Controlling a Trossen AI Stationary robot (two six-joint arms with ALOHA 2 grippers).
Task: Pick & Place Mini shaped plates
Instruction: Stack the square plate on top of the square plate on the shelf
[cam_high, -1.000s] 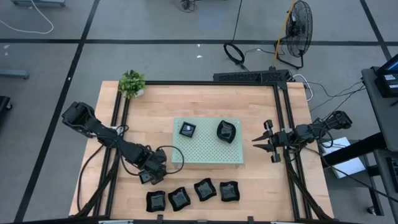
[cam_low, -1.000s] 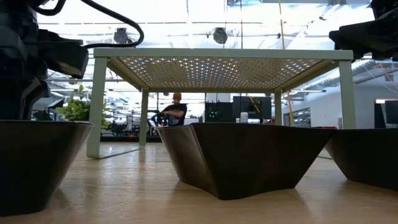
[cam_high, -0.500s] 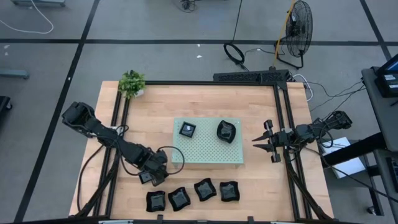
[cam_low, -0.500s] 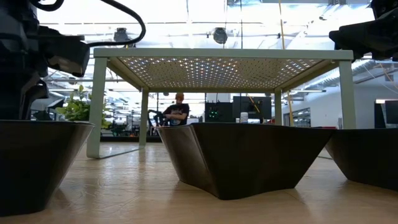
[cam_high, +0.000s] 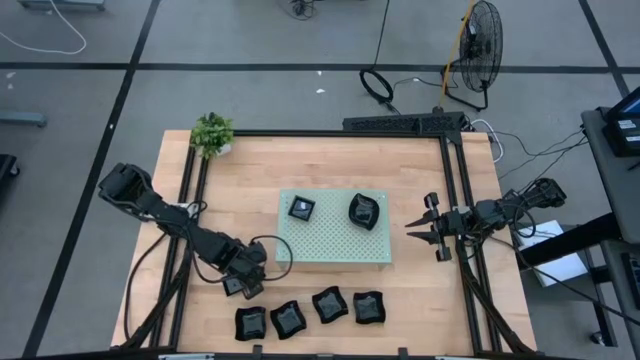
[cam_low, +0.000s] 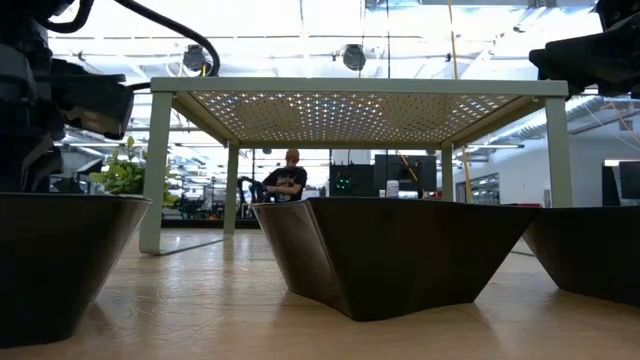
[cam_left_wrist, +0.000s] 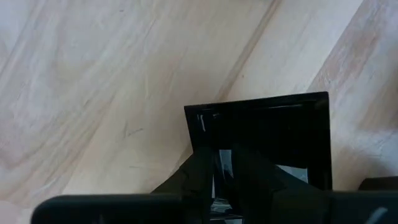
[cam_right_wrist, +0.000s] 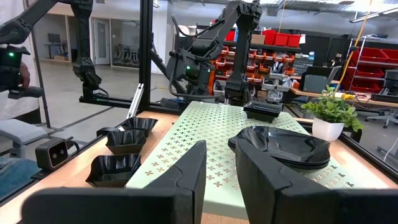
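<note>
A small square black plate (cam_left_wrist: 273, 130) sits left of the near row, low over the wood, and my left gripper (cam_left_wrist: 222, 152) points steeply down, part open over it (cam_high: 238, 283). Several more black mini plates (cam_high: 310, 313) stand in a row along the near edge. A small square plate (cam_high: 301, 208) and a rounded one (cam_high: 365, 211) rest on the pale green perforated board (cam_high: 335, 248). My right gripper (cam_high: 425, 230) waits level at the table's right side, its fingers (cam_right_wrist: 186, 177) slightly apart with nothing between them. My left gripper holds its fingers slightly apart over the small square plate (cam_left_wrist: 200, 124), with no wall pinched between them. The fingers come from above, slanting down. I cannot tell whether the plate's base rests on the wood.
A potted plant (cam_high: 212, 133) stands at the far left corner. The green board stands on legs (cam_low: 157, 170) in the table's middle. A black frame (cam_high: 455, 200) runs round the table. Bare wood lies left of the board (cam_high: 230, 190) and right of it (cam_high: 420, 290).
My left gripper has tipped and rolled a little where it stands over the small square plate, edging slightly toward the table's left edge. The plate is at the same spot.
</note>
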